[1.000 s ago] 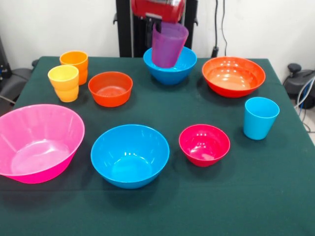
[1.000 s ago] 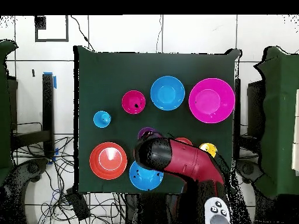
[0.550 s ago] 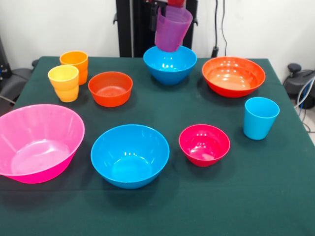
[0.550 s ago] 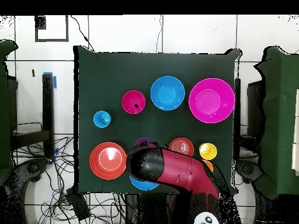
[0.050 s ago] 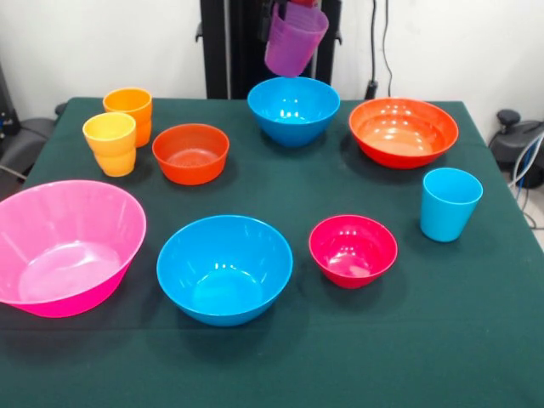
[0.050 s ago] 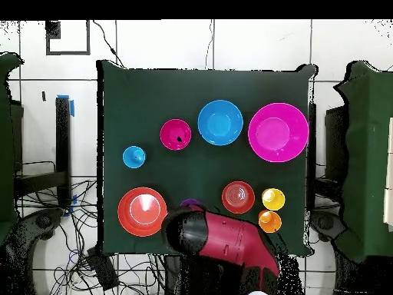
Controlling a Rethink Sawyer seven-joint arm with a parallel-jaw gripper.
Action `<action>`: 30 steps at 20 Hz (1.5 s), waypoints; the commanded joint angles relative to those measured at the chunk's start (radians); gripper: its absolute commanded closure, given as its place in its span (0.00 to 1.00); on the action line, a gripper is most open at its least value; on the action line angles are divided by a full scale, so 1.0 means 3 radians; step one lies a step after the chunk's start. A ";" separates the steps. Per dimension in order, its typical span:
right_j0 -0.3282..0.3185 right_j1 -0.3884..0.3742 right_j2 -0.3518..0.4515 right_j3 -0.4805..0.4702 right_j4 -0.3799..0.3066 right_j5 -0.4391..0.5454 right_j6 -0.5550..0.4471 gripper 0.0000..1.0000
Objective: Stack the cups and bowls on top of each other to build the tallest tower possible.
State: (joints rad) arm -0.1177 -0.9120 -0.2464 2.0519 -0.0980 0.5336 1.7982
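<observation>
The purple tumbler (image 5: 294, 40) hangs tilted in the air, translucent and smooth, its rim up in the gripper (image 5: 285, 8) at the top edge. The gripper is clamped on it. Just below sits a medium blue bowl (image 5: 293, 110), glossy and upright on the green counter (image 5: 340, 340).

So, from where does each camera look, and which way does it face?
Front view: sits across the table, looking over the bowls toward the robot; only the hand shows, at the top edge, gripping the purple tumbler above the far blue bowl.
Overhead view: sits above, looking straight down; the red arm enters from the bottom edge.
Shared: both show the table, the pink bowl and the light blue tumbler, turned half round between them.
</observation>
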 commanded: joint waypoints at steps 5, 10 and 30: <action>-0.0059 0.0565 -0.0028 0.0739 -0.0139 -0.1183 0.0795 1.00; -0.0199 0.0843 0.0019 0.0812 -0.0133 -0.1640 0.0777 1.00; -0.0530 0.0828 -0.0217 0.0840 -0.0418 -0.1867 0.0542 1.00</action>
State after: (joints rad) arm -0.2641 -0.6693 -0.3396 2.2821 -0.1772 -0.0165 1.8498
